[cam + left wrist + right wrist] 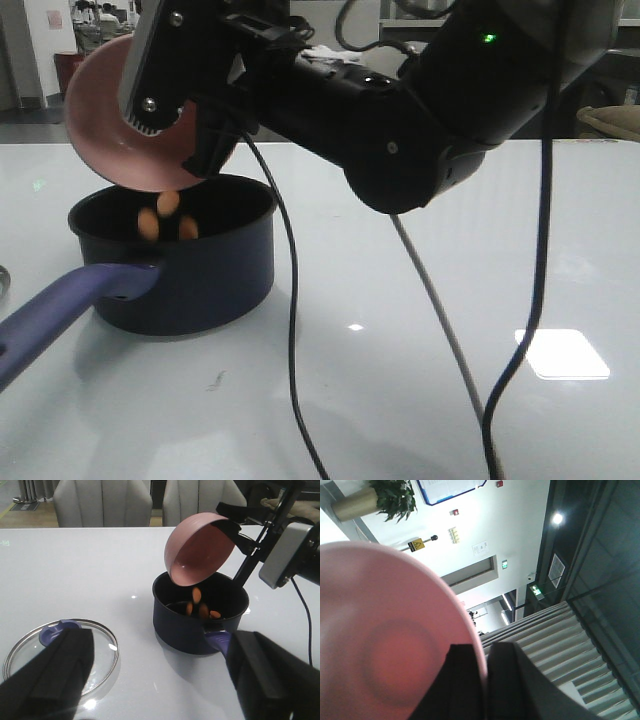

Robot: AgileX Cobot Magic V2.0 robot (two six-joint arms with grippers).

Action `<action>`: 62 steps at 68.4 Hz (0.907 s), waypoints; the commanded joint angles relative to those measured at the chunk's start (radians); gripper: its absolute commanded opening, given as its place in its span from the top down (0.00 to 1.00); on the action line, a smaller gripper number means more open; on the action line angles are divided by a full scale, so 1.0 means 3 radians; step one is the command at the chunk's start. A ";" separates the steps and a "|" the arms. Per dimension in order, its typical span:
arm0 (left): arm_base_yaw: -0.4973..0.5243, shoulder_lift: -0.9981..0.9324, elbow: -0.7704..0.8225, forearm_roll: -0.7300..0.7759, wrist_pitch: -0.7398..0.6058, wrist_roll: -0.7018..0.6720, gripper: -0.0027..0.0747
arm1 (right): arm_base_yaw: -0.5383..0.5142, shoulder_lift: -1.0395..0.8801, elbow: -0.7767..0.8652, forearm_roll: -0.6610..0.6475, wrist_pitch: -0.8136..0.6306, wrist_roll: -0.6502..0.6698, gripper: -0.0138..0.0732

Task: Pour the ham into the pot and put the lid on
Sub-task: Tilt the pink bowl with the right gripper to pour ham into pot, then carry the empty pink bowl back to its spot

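A: Position of the pot (185,270)?
B: On the desk (420,400), left of centre in the front view, handle (60,305) running toward the camera and left.
A: The bowl (125,120)?
B: Tipped above the pot's rim, held there by the right gripper (165,95).
A: The ham (167,215)?
B: Between bowl and pot floor, inside the pot's walls.
A: The lid (62,647)?
B: Flat on the desk, apart from the pot.

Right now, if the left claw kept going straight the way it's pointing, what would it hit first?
Probably the pink bowl, held above the dark navy saucepan; depth is unclear.
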 commanded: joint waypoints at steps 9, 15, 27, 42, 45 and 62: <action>-0.0025 0.0026 -0.0081 -0.0035 -0.0244 -0.0015 0.23 | -0.0008 -0.0219 -0.0102 0.0253 -0.0551 0.0905 0.69; -0.0025 0.0026 -0.0081 -0.0035 -0.0244 -0.0015 0.23 | -0.0008 -0.0259 -0.0098 0.0532 -0.0527 0.1927 0.69; -0.0025 0.0026 -0.0081 -0.0035 -0.0244 -0.0015 0.23 | -0.0008 -0.0462 -0.0096 0.0827 0.0076 0.3572 0.69; -0.0025 0.0026 -0.0081 -0.0035 -0.0244 -0.0015 0.23 | -0.0041 -0.0976 -0.0096 0.0896 0.1426 0.3694 0.69; -0.0025 0.0026 -0.0081 -0.0035 -0.0244 -0.0015 0.23 | -0.0074 -0.1098 -0.0096 0.0896 0.1804 0.3690 0.69; -0.0025 0.0026 -0.0081 -0.0035 -0.0244 -0.0015 0.23 | -0.0545 -0.1636 -0.0096 0.0896 0.3446 0.3613 0.69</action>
